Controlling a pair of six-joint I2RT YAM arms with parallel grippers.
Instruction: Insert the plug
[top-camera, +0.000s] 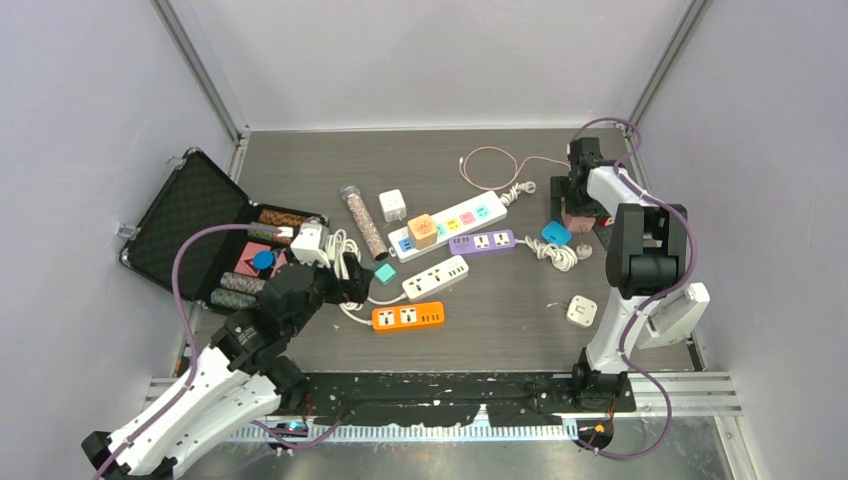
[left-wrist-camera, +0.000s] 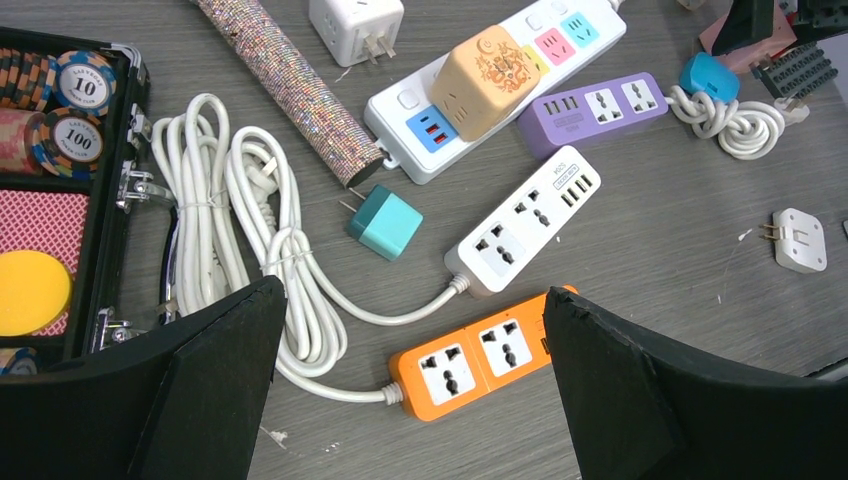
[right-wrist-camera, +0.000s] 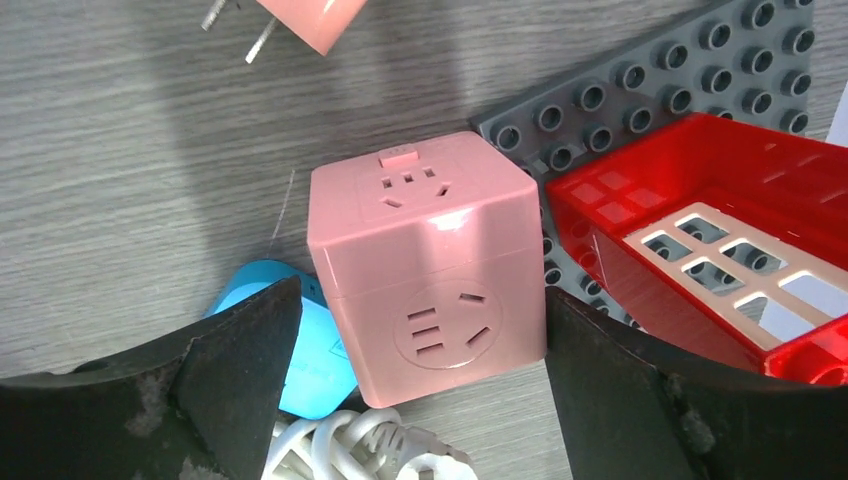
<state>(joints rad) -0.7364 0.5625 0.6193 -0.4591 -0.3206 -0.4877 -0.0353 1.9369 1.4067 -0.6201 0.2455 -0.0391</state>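
My left gripper (left-wrist-camera: 412, 290) is open and empty above the table. Its fingers are well clear of an orange two-socket power strip (left-wrist-camera: 480, 352), which also shows in the top view (top-camera: 407, 316). A teal plug adapter (left-wrist-camera: 385, 222) lies prongs up-left just beyond it, next to a small white power strip (left-wrist-camera: 525, 220). My right gripper (right-wrist-camera: 420, 290) is open at the far right (top-camera: 578, 195). Its fingers stand on either side of a pink cube socket (right-wrist-camera: 425, 260). A pink plug (right-wrist-camera: 310, 20) with bare prongs shows at that view's top edge.
A long white strip with an orange cube (left-wrist-camera: 485, 75), a purple strip (left-wrist-camera: 595, 108), a glittery tube (left-wrist-camera: 290, 85), coiled white cables (left-wrist-camera: 230, 220) and an open chip case (top-camera: 190, 225) lie around. A blue adapter (right-wrist-camera: 305, 350), grey stud plate (right-wrist-camera: 640, 90) and red piece (right-wrist-camera: 700, 230) flank the pink cube.
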